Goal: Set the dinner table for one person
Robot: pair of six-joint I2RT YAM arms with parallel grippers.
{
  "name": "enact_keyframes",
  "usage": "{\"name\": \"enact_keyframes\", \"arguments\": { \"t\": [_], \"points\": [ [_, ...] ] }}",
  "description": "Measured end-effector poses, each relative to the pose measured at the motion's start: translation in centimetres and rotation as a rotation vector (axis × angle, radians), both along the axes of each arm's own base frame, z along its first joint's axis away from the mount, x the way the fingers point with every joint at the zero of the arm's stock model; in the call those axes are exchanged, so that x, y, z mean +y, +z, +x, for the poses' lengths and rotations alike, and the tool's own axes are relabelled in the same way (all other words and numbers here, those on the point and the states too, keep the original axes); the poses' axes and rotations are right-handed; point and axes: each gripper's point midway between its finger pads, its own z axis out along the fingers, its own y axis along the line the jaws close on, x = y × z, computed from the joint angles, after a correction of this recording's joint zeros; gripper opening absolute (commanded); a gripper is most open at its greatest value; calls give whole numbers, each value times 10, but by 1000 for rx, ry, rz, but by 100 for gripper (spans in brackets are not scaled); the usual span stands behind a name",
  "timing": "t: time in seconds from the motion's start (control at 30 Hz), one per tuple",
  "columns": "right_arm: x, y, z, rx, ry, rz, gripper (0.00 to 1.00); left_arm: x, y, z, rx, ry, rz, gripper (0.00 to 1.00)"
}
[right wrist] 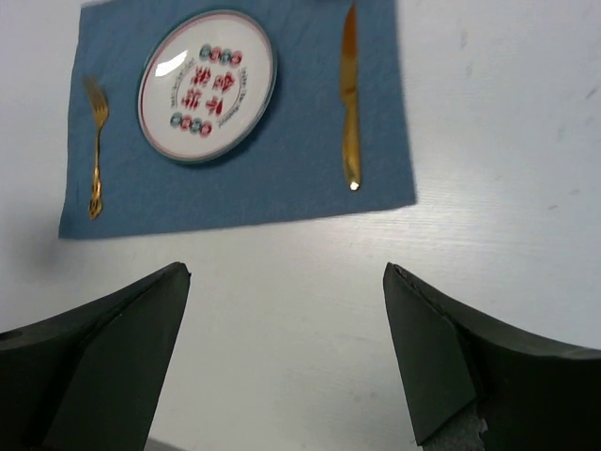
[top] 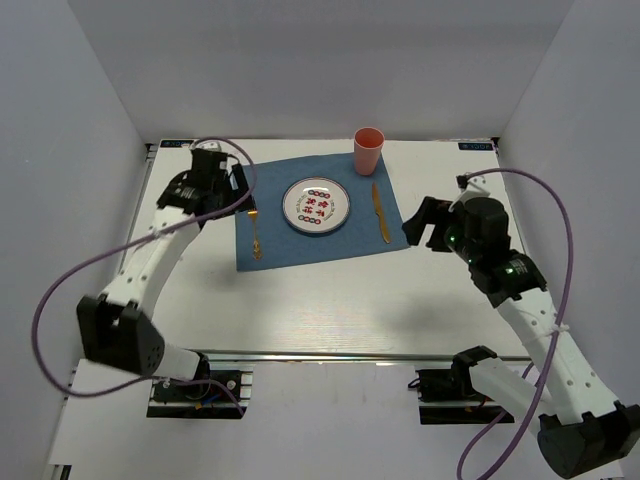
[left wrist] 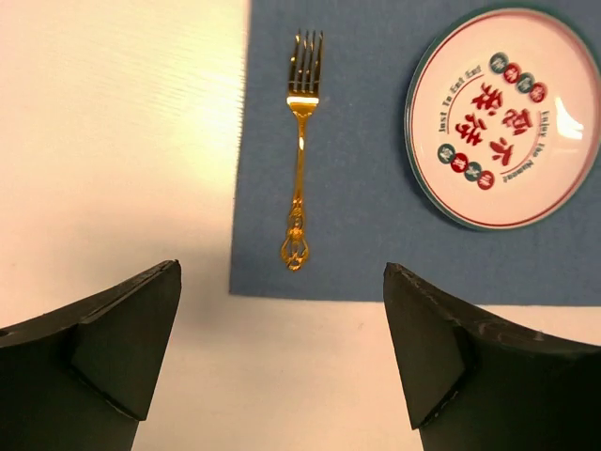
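The white dinner table (top: 300,310) carries a blue placemat (top: 300,245). On the mat sit a white plate with red characters (top: 316,206), a gold fork (top: 254,232) to its left and a gold knife (top: 380,212) to its right. A pink cup (top: 368,151) stands upright at the mat's far right corner. My left gripper (top: 240,192) is open and empty above the mat's far left edge; its wrist view shows the fork (left wrist: 301,150) and plate (left wrist: 507,117). My right gripper (top: 420,224) is open and empty, just right of the mat, near the knife (right wrist: 350,94).
A silver rail (top: 350,354) runs along the table's near edge. White walls enclose the table on the left, right and far sides. Purple cables loop off both arms. Bare tabletop lies between the mat and the rail.
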Motion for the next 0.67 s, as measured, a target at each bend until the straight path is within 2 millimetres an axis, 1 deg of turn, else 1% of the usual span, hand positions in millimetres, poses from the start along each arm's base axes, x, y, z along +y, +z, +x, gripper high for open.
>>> {"name": "enact_keyframes", "arguments": {
  "t": [0.07, 0.17, 0.27, 0.37, 0.5, 0.6, 0.67],
  "points": [
    [-12, 23, 1, -44, -45, -38, 89, 10, 20, -18, -54, 20, 9, 98],
    [-29, 56, -2, -113, -106, -66, 89, 29, 46, -52, -129, 61, 26, 98],
    [-41, 78, -8, -156, -149, -84, 89, 46, 62, -88, -211, 96, 29, 98],
    [-50, 86, -15, -163, -175, -105, 89, 61, 73, -128, -285, 126, 20, 98],
    [-59, 90, -27, -171, -187, -135, 89, 80, 94, -170, -405, 175, -5, 98],
    [-62, 96, -38, -202, -182, -132, 89, 88, 102, -188, -465, 204, -19, 98],
    [-64, 102, -44, -227, -182, -123, 89, 91, 103, -193, -475, 216, -21, 98]
  ]
}}
